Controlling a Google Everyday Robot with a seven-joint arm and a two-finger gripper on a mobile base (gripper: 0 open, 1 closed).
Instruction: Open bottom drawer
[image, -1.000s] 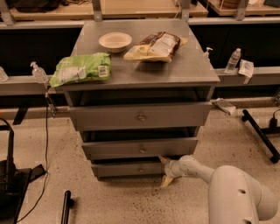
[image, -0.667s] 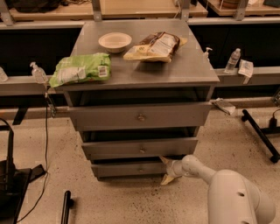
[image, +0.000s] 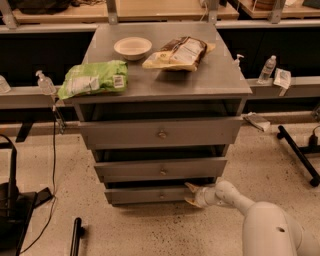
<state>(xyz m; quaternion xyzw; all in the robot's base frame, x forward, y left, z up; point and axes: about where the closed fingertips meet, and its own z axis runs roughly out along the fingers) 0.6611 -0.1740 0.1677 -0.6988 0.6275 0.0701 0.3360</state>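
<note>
Because the bottom drawer (image: 140, 195) is the lowest one in the grey cabinet, low in the middle of the frame, the gripper (image: 191, 194) has to work right by the floor. It is at the right end of that drawer front. Its two fingers stand apart, one above the other, and I cannot see them holding anything. The drawer looks out only a tiny bit, so I think most of the job is left.

To do it well, the fingers should catch the drawer's edge and pull straight out toward the bottom of the frame. Slow and level is best, so the drawer does not jam. The small knob (image: 161, 195) is just left of the gripper.

On the cabinet top (image: 220, 80) lie a bowl (image: 132, 47), a green bag (image: 95, 77) and a brown bag (image: 180, 52). The floor (image: 150, 230) is speckled. A water bottle (image: 268, 69) stands on a ledge at the right.
</note>
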